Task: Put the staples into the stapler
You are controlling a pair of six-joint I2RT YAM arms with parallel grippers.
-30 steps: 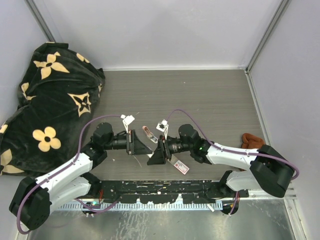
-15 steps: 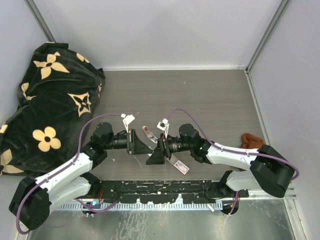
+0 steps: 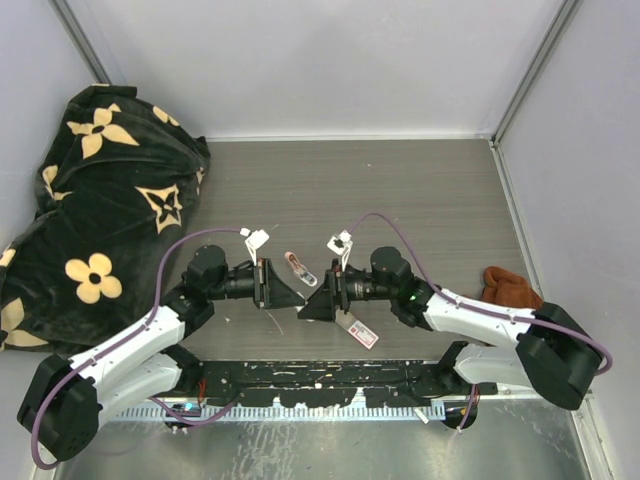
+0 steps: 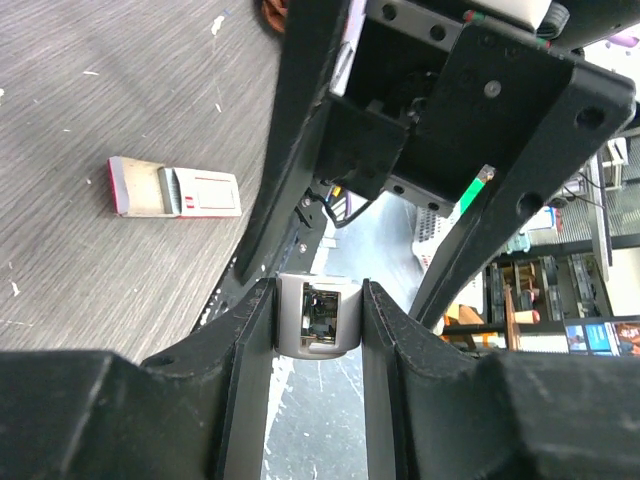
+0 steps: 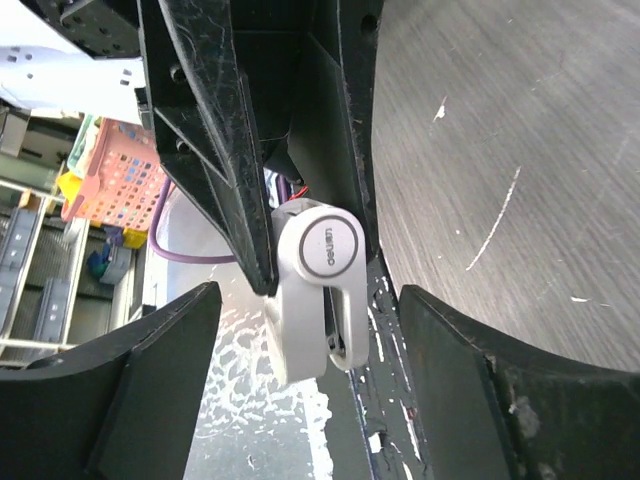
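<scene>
In the left gripper (image 4: 317,292), the stapler (image 5: 318,262); the right gripper (image 5: 308,296) wide open.
The small white stapler is pinched between the left fingers; the right fingers flank it, apparently without touching. The staples box (image 3: 364,335) lies flat on the table (image 3: 420,200), just beside the right gripper.

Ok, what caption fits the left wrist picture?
Left gripper clamps a small stapler end-on; the red-and-white staple box lies on the table.

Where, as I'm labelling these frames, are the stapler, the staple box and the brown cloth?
stapler (image 5: 318,285), right wrist view, middle of its white body.
staple box (image 4: 176,187), left wrist view, its middle.
brown cloth (image 3: 508,288), top view, its middle.
</scene>
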